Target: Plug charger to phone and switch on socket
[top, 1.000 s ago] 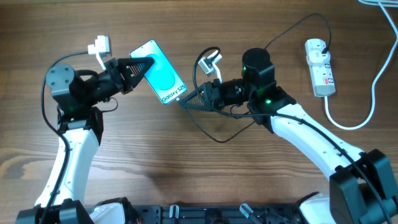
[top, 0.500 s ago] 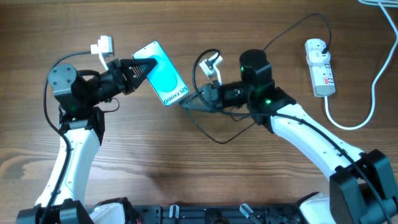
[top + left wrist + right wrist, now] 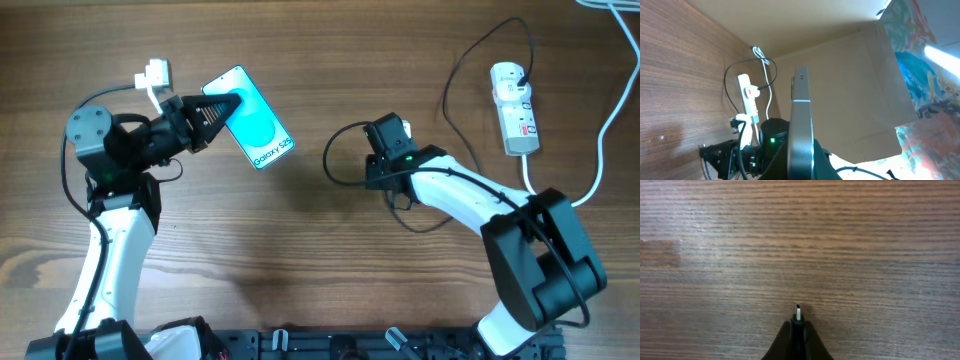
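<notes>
Where overhead hides it, we see by wrist view the right gripper (image 3: 797, 324) pinched on the charger (image 3: 797, 314) tip; left gripper (image 3: 228, 104) clamps the phone (image 3: 255, 128).

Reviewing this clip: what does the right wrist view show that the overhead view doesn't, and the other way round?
Only the right wrist view: the metal plug tip of the charger, pinched in the shut right gripper and pointing at bare wood.
Only the overhead view: the phone held in the left gripper, the socket with its white cord, and the charger's cable running from near the socket toward the right arm.
Both: the wooden table. From overhead, the right gripper's fingers are hidden under the wrist.
</notes>
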